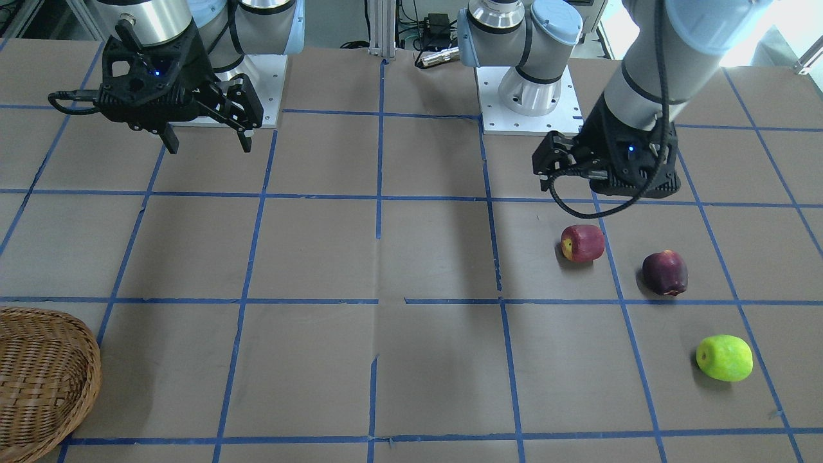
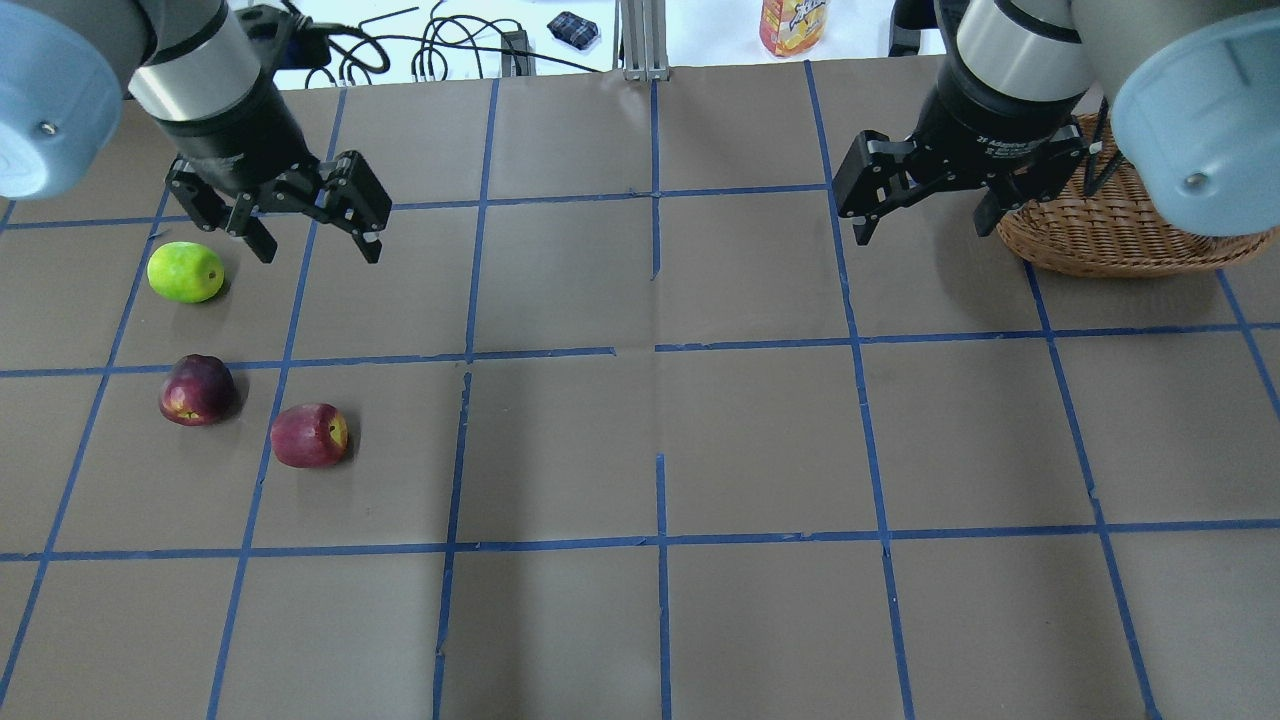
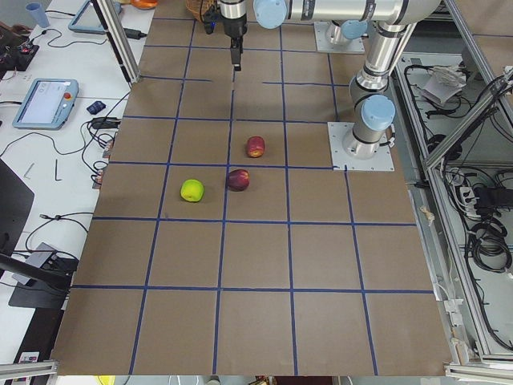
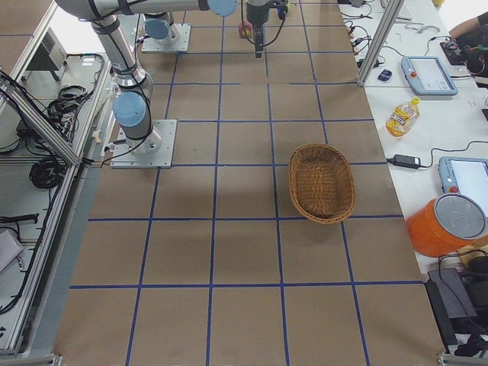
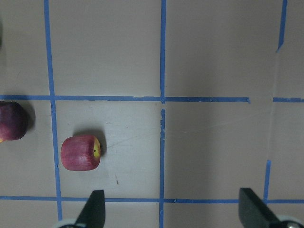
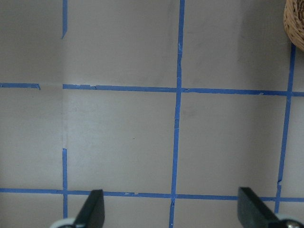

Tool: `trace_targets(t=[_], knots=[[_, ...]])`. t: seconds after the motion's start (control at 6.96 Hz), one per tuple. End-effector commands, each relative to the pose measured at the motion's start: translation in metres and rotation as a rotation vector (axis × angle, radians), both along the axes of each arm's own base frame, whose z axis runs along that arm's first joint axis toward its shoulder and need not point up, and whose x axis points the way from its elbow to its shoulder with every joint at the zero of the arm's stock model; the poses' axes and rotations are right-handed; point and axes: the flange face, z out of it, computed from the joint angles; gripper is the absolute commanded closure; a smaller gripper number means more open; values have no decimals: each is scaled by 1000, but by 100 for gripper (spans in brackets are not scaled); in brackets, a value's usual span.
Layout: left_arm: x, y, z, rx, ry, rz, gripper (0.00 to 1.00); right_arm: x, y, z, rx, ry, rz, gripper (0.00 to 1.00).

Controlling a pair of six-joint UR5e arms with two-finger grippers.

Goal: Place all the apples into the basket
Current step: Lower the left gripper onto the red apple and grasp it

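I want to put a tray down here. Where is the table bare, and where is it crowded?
Bare: the table's middle, every square between the red apple and the basket. Crowded: the robot's left side, where that apple, the maroon apple and the green apple cluster near the left claw; the right claw hangs by the basket.

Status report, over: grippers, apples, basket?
Left gripper open, empty. Right gripper open, empty. Green apple, maroon apple, red apple on table, none in basket. No obstacle seen.
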Motion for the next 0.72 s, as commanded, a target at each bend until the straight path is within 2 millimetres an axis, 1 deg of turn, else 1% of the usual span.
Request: trace_targets(t=[0.0, 0.14, 0.29, 0.43, 0.58], knots=[[101, 23, -127, 33, 23, 21, 0, -2, 3, 2, -3, 28, 0, 0], [117, 39, -162, 41, 29, 61, 0, 0, 0, -1, 2, 19, -2, 0], [118, 51, -188, 85, 50, 80, 0, -1, 3, 1, 0, 26, -7, 0], [118, 51, -211, 72, 45, 85, 0, -1, 4, -5, 40, 27, -8, 0], [118, 53, -227, 100, 53, 96, 0, -1, 9, -4, 66, 28, 4, 0]])
